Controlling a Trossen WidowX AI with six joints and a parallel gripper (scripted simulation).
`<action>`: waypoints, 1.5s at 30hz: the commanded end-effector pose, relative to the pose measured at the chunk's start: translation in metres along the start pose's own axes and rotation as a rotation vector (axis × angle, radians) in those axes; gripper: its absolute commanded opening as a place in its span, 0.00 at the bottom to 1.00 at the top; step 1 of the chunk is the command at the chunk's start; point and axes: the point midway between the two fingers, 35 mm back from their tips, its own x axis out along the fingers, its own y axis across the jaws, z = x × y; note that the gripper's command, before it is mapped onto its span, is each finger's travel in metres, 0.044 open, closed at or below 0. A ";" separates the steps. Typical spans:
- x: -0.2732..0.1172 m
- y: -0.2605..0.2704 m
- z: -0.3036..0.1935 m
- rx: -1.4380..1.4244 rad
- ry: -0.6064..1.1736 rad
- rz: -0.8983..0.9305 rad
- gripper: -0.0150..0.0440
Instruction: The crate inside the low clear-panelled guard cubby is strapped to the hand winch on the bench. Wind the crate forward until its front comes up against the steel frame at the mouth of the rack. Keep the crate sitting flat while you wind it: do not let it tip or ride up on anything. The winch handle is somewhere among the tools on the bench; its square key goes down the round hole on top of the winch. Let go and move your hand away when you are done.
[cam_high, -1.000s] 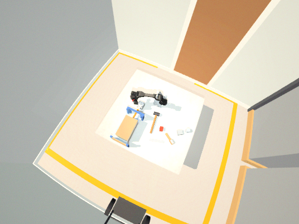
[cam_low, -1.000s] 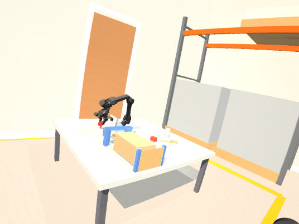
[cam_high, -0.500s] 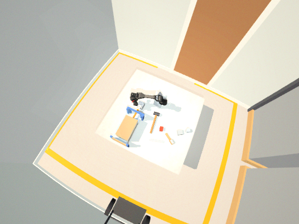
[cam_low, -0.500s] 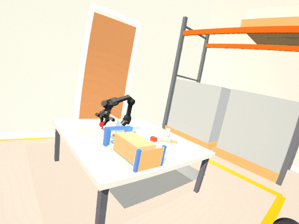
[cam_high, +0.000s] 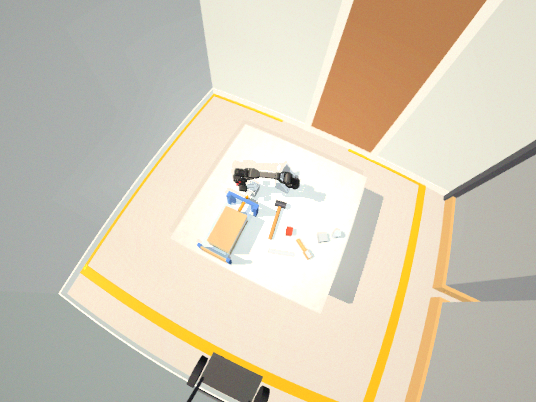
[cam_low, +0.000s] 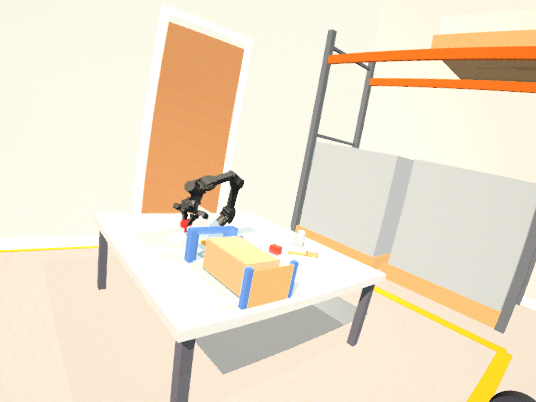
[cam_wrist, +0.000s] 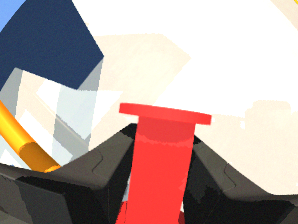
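My gripper (cam_wrist: 159, 134) (cam_low: 185, 220) is shut on the red winch handle (cam_wrist: 162, 170) (cam_low: 185, 224), whose flanged end shows in the wrist view. It is beside the grey winch (cam_high: 254, 190), on its left in the top view. The square key and the round hole are hidden, so I cannot tell whether they meet. The tan crate (cam_high: 228, 229) (cam_low: 235, 250) looks flat on the bench, behind the blue frame (cam_high: 242, 199) (cam_low: 212, 231), with a gap between them. An orange strap (cam_high: 243, 204) (cam_wrist: 12, 125) runs through that frame. The clear panels are barely visible.
A hammer (cam_high: 274, 222), a red block (cam_high: 289, 231) (cam_low: 275, 249), a brush-like tool (cam_high: 303, 248), a grey block (cam_high: 323, 237) and a small pale piece (cam_high: 337, 233) lie on the bench. A tan panel (cam_low: 270, 286) between blue posts stands at the crate's far end.
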 end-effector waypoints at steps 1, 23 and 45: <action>0.002 0.029 -0.005 -0.027 0.021 0.051 0.25; -0.004 0.058 -0.017 -0.027 0.022 0.053 0.25; -0.014 0.082 -0.037 -0.026 0.024 0.054 0.25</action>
